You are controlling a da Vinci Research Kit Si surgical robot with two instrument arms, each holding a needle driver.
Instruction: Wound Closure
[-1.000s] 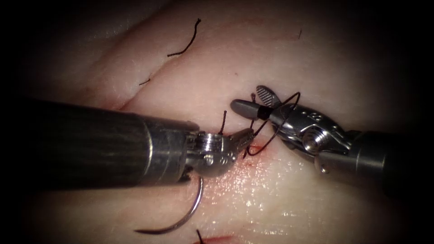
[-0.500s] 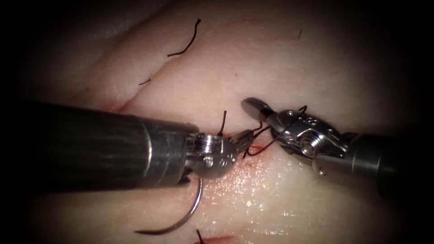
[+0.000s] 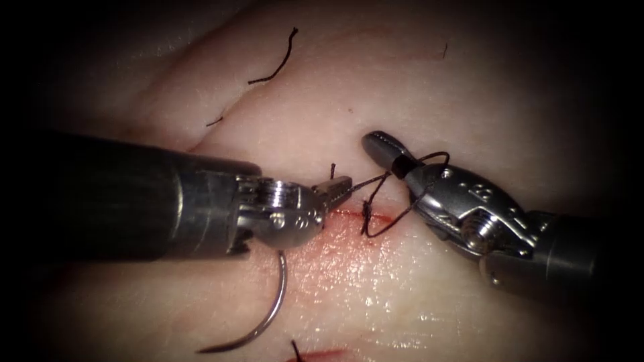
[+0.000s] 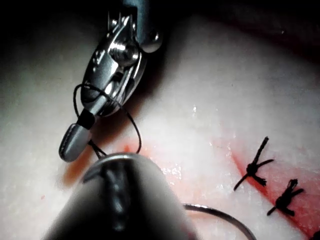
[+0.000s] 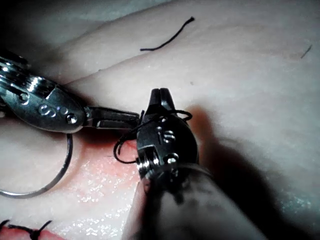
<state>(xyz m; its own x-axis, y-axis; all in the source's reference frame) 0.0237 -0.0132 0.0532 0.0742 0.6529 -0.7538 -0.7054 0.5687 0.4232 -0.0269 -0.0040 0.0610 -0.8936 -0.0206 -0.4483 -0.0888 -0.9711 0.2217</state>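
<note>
Needle hanging below the left tool; cut thread ends (image 3: 272, 67) nearby, possibly detached.

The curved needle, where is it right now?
In the endoscope view the needle hangs just below the left tool and left of the red fluid.

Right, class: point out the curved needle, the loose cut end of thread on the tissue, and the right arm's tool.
Needle (image 3: 276, 303), endoscope view: middle of its curve, hanging below the left tool.
Cut end of thread (image 3: 276, 67), endoscope view: middle of the loose strand.
Right arm's tool (image 3: 384, 145), endoscope view: its tip.
</note>
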